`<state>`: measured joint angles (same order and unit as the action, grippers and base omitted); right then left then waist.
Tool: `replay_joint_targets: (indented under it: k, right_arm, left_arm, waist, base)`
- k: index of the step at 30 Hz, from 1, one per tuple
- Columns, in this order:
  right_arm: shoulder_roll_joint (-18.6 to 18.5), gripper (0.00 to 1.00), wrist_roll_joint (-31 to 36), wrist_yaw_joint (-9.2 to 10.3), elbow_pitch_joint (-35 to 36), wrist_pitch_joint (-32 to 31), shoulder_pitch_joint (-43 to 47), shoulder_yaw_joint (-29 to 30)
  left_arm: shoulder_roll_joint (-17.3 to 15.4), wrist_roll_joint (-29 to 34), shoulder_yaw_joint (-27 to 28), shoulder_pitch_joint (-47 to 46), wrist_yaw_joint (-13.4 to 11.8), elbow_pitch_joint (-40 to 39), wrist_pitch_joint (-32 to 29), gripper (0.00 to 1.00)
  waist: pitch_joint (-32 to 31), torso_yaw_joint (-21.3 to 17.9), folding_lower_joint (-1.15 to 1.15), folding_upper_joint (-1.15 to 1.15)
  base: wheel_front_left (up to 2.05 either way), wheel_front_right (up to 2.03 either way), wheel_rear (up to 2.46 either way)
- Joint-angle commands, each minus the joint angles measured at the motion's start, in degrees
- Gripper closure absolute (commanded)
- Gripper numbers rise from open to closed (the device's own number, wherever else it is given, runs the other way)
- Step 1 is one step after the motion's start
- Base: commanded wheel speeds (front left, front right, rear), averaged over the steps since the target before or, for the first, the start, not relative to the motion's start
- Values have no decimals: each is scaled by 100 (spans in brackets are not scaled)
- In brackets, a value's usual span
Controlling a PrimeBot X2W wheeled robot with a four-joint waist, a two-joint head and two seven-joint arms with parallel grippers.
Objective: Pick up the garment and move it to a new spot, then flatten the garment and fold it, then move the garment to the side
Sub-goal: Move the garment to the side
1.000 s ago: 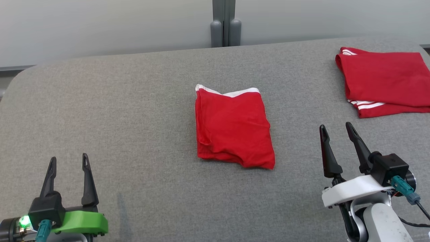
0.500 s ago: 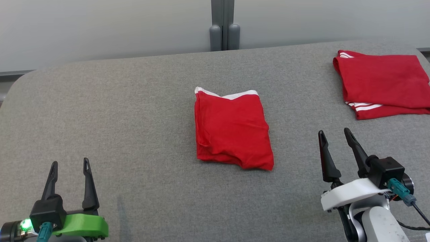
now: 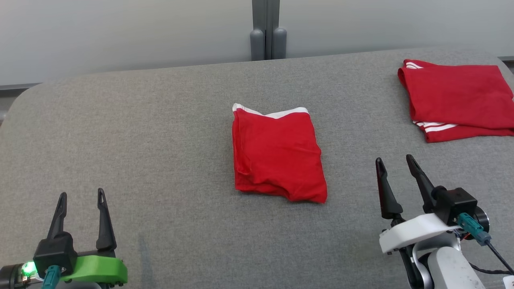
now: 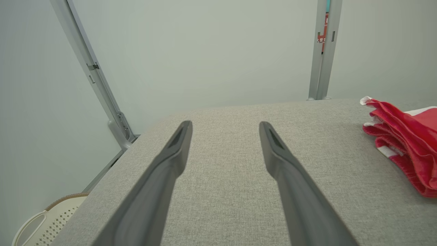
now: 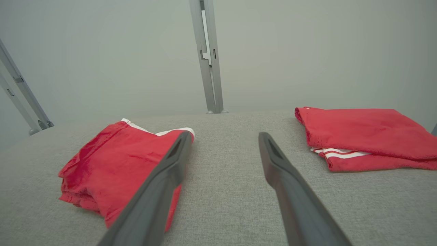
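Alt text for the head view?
A folded red garment with a white edge lies at the centre of the grey table; a second folded red garment sits far right. The left tool and right tool hover open at the lower corners, touching neither.

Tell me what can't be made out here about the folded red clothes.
Folded red garment with white stripes, far right: the head view's right edge cuts off its side.
Folded red garment with white trim, centre: mostly cut by the left wrist view's right edge; in the right wrist view a dark finger of the right pincer covers its near part.
White perforated basket: cut by left wrist view's corner.
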<state>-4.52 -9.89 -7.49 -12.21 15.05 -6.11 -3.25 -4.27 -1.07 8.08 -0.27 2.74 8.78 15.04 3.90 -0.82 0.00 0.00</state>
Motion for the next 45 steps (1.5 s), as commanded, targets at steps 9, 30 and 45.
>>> replay_joint_targets:
  k: [9, 30, 45]
  right_arm:
    - [-62, 0, 25, 1, -339, 9, -1004, -724]
    - [-70, 0, -512, 1, -3336, -394, -3252, -1616]
    - [73, 0, -1560, 1, -4321, -151, -3262, -2158]
  left_arm:
    - [-16, -63, -31, -134, -29, -72, 16, 0]
    - [37, -116, -160, -743, -40, -125, 15, 0]
    - [54, -65, -171, -853, -18, -147, 15, 0]
  waist:
    - [203, 80, 0, 0]
    - [1147, 415, 0, 0]
    - [1299, 427, 0, 0]
  base:
    - [0, 0, 0]
    - [0, 0, 0]
    - [0, 0, 0]
